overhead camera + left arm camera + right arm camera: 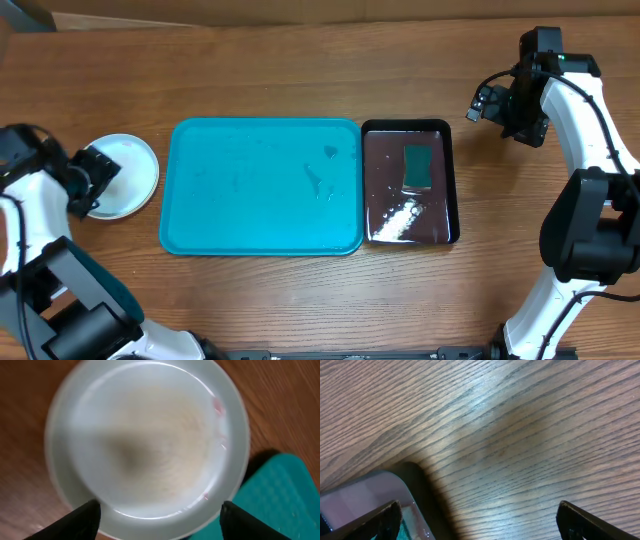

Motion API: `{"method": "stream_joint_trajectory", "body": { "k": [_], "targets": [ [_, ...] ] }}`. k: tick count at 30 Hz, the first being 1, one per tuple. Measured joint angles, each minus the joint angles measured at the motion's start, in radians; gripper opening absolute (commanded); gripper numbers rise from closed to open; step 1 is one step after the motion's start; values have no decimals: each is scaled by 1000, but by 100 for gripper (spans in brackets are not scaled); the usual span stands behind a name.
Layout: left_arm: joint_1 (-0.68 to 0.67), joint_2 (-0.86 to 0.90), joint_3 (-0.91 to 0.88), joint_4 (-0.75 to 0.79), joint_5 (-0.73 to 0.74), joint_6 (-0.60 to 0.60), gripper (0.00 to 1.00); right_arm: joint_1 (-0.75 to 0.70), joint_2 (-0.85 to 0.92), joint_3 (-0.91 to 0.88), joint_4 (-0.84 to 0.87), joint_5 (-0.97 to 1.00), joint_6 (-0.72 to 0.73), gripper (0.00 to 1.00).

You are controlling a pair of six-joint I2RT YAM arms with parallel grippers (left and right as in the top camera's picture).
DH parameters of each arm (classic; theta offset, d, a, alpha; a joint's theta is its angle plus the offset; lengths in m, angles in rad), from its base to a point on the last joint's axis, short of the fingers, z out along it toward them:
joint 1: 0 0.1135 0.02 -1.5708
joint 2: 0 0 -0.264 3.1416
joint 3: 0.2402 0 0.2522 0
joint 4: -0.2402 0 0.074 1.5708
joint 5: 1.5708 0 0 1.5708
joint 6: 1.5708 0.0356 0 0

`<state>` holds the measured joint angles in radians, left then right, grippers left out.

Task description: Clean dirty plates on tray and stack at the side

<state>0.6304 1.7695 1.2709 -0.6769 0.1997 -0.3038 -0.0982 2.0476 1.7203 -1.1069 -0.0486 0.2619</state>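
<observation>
Wooden table [300, 300], left hand [160, 522] spread over plate [150, 435]

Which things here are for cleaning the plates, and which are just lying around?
For the job:
plate, beside the blue tray
blue tray, nothing on it

Also for the job:
dark tray, wet inside
sponge in the dark tray, maybe for wiping

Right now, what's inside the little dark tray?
A green sponge lies in the dark tray, with a white foamy patch close by. Whatever is under the sponge is covered.
</observation>
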Motion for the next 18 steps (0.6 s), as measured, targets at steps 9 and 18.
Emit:
{"method": "stream_joint_trajectory", "body": {
  "k": [9,18],
  "targets": [
    [-241,0,0,21,31,126,100,0,0,0,0,0,0,100],
    [-381,0,0,20,37,150,100,0,0,0,0,0,0,100]
  ]
}}
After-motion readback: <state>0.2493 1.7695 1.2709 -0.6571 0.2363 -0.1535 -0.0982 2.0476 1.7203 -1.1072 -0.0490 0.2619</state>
